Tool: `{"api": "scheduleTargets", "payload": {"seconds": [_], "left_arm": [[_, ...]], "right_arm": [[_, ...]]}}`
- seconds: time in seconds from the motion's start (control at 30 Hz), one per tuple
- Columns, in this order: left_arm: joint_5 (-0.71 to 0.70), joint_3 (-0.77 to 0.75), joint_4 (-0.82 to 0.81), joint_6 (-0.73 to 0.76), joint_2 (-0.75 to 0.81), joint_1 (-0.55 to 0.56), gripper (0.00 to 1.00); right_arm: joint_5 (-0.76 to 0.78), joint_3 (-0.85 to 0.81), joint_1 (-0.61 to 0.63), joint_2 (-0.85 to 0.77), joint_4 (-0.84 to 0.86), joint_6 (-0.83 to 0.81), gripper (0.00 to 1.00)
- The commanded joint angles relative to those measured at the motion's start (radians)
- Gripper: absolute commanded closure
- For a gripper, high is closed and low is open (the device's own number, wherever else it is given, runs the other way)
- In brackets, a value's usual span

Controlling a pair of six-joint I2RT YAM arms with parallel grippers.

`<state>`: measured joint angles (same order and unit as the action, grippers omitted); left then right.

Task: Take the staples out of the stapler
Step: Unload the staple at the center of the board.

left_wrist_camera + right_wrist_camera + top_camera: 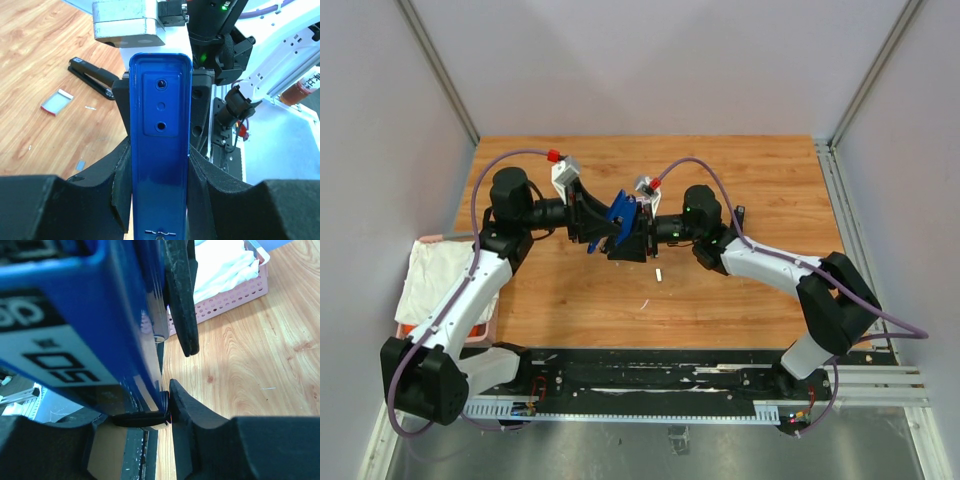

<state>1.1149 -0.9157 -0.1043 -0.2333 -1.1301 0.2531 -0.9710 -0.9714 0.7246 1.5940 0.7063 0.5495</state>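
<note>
A blue stapler (620,218) hangs in the air over the middle of the table, between both arms. My left gripper (603,222) is shut on it. In the left wrist view the black fingers (117,170) press both long sides of its blue underside (160,125). My right gripper (640,226) comes in from the right. Its right finger (187,405) touches the edge of the stapler (90,305), which hides the tip of the other finger. A tiny grey strip of staples (80,164) lies on the wood; any staples inside the stapler are hidden.
A black stapler (92,80) lies on the table behind the right arm. A small red-and-white flat box (56,101) lies near it. A pink basket (410,325) with white cloth (435,275) stands at the table's left edge.
</note>
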Motion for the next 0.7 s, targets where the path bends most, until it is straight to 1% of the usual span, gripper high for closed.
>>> {"api": "scheduleTargets", "payload": {"seconds": [0.0,0.2,0.4,0.47,0.67], "left_arm": [[0.001,0.004,-0.066,-0.007,0.049,0.002,1.00],[-0.022,0.010,-0.045,0.018,0.062,-0.002,1.00],[-0.023,0.011,-0.035,0.026,0.077,-0.005,1.00],[-0.021,0.012,-0.036,0.027,0.086,-0.008,1.00],[-0.022,0.024,-0.022,0.049,0.104,-0.014,1.00]], "right_arm": [[-0.026,-0.010,0.005,0.000,-0.011,-0.013,0.66],[-0.048,-0.014,0.005,-0.026,-0.019,-0.035,0.79],[-0.060,-0.030,0.006,-0.050,-0.078,-0.089,0.92],[-0.067,-0.036,0.005,-0.055,-0.102,-0.109,0.95],[-0.069,-0.041,-0.001,-0.068,-0.146,-0.157,0.98]]}}
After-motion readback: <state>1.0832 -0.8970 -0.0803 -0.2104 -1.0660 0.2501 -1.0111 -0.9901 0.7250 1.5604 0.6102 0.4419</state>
